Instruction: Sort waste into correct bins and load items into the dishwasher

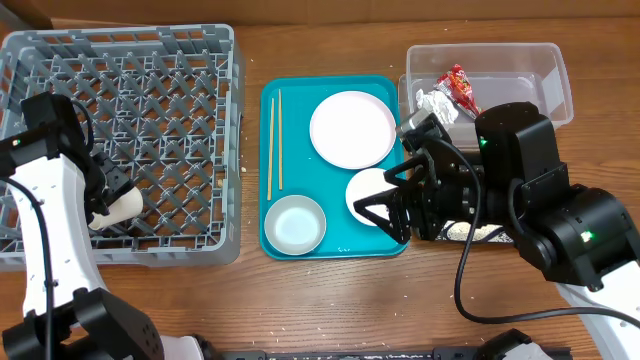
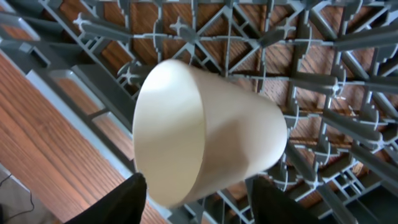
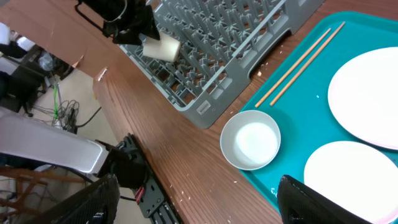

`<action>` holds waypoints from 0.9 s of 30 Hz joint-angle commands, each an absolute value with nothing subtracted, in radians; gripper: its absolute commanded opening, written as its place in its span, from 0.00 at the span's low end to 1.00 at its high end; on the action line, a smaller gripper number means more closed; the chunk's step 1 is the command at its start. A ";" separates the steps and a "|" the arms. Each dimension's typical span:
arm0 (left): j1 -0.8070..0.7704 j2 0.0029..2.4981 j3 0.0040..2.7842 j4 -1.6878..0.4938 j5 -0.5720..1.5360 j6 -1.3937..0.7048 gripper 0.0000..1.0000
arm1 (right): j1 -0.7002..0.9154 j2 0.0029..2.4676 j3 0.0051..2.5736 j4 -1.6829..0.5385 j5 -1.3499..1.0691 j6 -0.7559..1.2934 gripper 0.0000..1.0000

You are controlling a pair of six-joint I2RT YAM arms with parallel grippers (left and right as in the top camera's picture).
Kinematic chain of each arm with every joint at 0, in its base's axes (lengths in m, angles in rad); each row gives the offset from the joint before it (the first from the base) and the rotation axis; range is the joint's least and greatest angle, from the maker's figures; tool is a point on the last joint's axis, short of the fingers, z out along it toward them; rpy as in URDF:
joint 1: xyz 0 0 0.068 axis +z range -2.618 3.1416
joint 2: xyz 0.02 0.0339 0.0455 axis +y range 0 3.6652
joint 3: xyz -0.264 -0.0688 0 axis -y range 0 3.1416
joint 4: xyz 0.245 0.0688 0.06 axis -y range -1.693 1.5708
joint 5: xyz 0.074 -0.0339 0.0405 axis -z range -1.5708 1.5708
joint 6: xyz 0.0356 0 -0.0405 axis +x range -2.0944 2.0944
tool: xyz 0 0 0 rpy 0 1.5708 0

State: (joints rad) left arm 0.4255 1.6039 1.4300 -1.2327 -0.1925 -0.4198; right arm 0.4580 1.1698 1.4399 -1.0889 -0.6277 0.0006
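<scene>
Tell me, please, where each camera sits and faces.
Overhead: above the table, facing down on rack, teal tray, left arm, right arm.
Left wrist: on left tool, facing the rack floor; fingers flank the cup.
Right wrist: on right tool, facing across the tray toward the rack; fingers open.
Shared: the cup shows in all three.

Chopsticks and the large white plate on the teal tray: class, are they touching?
Apart. The overhead view shows a strip of bare teal tray between the chopsticks and the large plate.
</scene>
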 commanded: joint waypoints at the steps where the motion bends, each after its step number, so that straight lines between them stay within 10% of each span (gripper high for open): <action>1: 0.426 1.636 1.424 -1.222 -0.190 -0.416 0.52 | 0.453 1.168 1.447 -1.088 -0.629 -0.001 0.82; 6: 0.425 1.689 1.423 -1.199 -0.074 -0.343 0.40 | 0.453 1.168 1.447 -1.087 -0.629 -0.001 0.82; 9: 0.425 1.707 1.423 -1.196 0.021 -0.286 0.06 | 0.453 1.168 1.447 -1.087 -0.629 0.000 0.82; 27: 0.363 1.483 1.549 -1.383 0.264 -0.247 0.04 | 0.453 1.168 1.447 -1.087 -0.628 -0.004 0.82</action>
